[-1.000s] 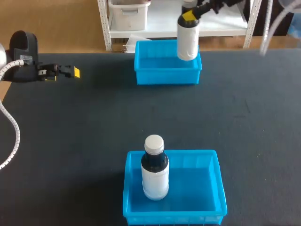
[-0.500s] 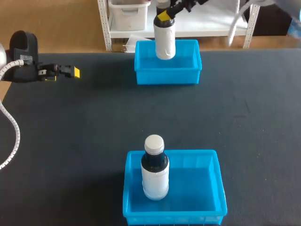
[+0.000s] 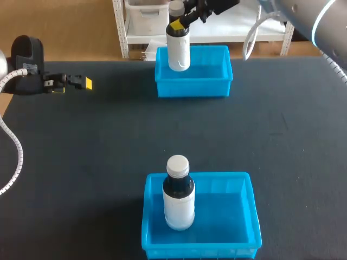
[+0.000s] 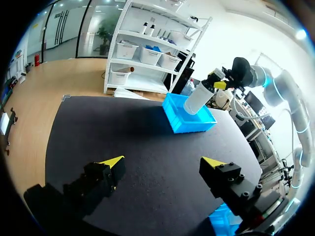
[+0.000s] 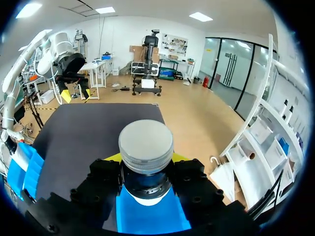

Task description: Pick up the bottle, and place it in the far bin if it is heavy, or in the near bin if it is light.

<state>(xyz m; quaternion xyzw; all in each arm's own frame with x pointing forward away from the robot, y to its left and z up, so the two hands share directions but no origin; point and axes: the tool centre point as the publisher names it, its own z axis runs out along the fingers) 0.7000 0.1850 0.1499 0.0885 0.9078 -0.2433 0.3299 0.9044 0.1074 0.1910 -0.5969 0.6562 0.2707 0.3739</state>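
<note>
At the far edge of the tabletop [image 3: 282,162], gripping the bottle [image 3: 178,49] by the neck with the right claw [image 3: 178,25], long axis upright, body hanging straight below over the left part of the far bin [image 3: 192,88]. Judged to need only lowering and release. Left claw [image 3: 81,83] open and empty by the left edge, well apart. No legible writing on the white label [image 3: 179,58].

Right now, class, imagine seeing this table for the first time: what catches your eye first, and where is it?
A white bottle gripped at its neck by the right gripper hangs over the left part of the far bin. A second bottle stands upright in the near bin, toward its left side. The left gripper sits open and empty at the left edge of the table.
</note>
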